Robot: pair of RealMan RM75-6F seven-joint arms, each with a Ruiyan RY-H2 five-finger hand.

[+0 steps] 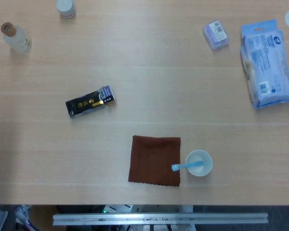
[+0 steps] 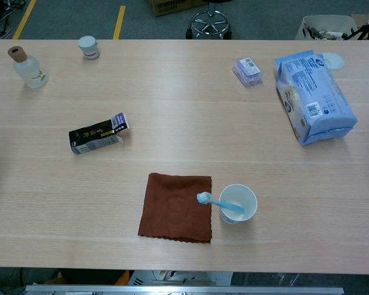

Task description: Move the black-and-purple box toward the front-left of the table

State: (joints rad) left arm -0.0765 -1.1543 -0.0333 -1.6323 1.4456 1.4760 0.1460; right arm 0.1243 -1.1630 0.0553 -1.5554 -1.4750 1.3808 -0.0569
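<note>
Nearest the robot's edge of the worktop [image 2: 307, 246] lies a brown cloth [image 2: 176, 207], spread flat. Just beside it on the right stands a white cup [image 2: 238, 203] with a blue toothbrush [image 2: 218, 203] leaning out of it, the brush head reaching over the cloth's edge.

Further in and to the left lies the black-and-purple box [image 1: 90, 102], flat on its side, set at a slant with its purple end toward the right. Nothing touches it, and it sits well apart from the cloth and the cup. It rests left of the middle of the worktop, about halfway between the near and far edges.

At the far side stand a clear bottle [image 2: 28, 67] with a cork-coloured cap in the left corner and a small white jar [image 2: 88, 47] near it. To the right lie a small lilac packet [image 2: 248, 70] and a large blue wipes pack [image 2: 313, 97].

Of the robot hands, only a grey fingertip appears at the left edge of the head view, and nothing in the chest view, so how their fingers are set cannot be told. Judging by this, the move is not yet begun: the box has yet to be reached, gripped, carried toward the front-left and set down.
</note>
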